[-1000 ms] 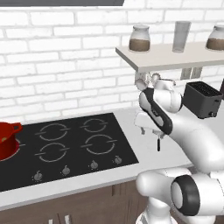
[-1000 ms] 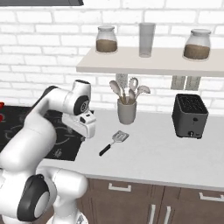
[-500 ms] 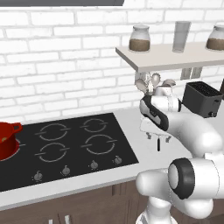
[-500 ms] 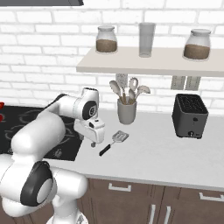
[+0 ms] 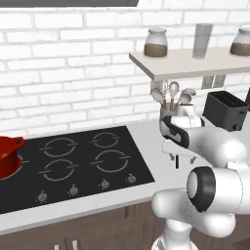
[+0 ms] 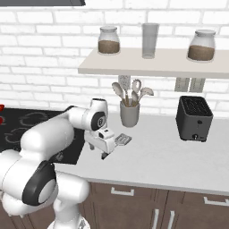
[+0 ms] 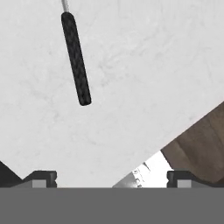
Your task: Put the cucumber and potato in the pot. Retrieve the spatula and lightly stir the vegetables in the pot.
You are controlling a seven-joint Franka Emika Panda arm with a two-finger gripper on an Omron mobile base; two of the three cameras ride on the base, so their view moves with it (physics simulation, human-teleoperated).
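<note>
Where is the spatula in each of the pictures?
Left base view: hidden behind the arm.
Right base view: the spatula lies on the counter just right of the gripper, its blade in front of the utensil cup.
Hand view: its dark handle lies upper left.
Shared landmark: the pale counter.

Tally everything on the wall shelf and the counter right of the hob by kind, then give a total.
Jars of brown contents on the shelf: 2
Grey tumbler on the shelf: 1
Grey utensil cup with silver utensils: 1
Black toaster: 1
Spatula, lying flat on the counter: 1
Total: 6
</note>
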